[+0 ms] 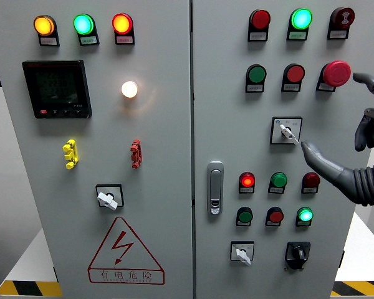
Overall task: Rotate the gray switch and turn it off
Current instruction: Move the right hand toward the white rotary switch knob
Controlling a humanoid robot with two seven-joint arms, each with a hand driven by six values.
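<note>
left door: pale gray metal cabinet door (162, 156) with three lit round lamps up top (orange, green, red), a black digital meter (57, 89) below them, a glowing white bulb lamp (129, 89), a yellow and a red little clip-style toggle, and a white-handled rotary switch on a black square plate (108, 198) low down. Red lightning warning triangle (124, 250) at the bottom.

middle: chrome door latch handle (215, 187) just right of the seam between the doors.

right door: rows of red and green round pushbuttons and lamps, a big red mushroom stop button (336, 73), and two more selector switches at the bottom.

task switch: gray-white lever rotary switch on a black-framed square plate (287, 131), mid-height on the right door, just under the middle button row. Its lever points down and to the right.

right hand: dark gray robot hand (336, 159) coming in from the right edge. One long finger (311, 152) is stretched out with its tip touching or just beside the lever's end; the rest of the fingers sit loosely apart, so it's not grasping anything, more like poking.

left hand: nowhere in the shot.

progress: looks early-ish to me. The finger is at the lever, but I can't say the switch is off yet, since the plate markings are too small to read. The turn itself seems to be what's left.
</note>
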